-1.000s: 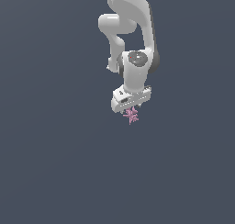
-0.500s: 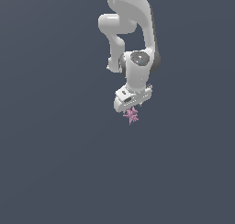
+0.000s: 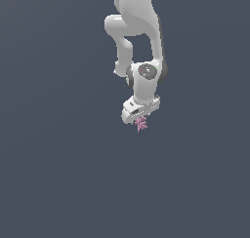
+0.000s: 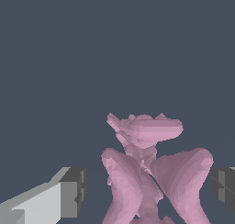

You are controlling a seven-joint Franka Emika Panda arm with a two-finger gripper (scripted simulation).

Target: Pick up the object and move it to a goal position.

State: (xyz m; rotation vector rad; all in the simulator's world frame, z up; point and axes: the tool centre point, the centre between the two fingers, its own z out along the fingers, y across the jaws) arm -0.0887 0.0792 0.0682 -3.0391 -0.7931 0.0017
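White Panda arm (image 3: 134, 32) comes down from the top of the frame, slightly right of centre, against a plain dark grey-blue backdrop. Gripper (image 3: 140, 121) points downward at mid-frame. The pink spiky object (image 3: 141, 125) sits right at the fingertips, poking out just below the white hand, centre of the exterior view. In the wrist view the object (image 4: 151, 172) fills the lower middle, between the two dark finger pads (image 4: 73, 192); a visible gap on the left side only, right pad maybe touching it here. Jaws look spread apart rather than clamped on it.
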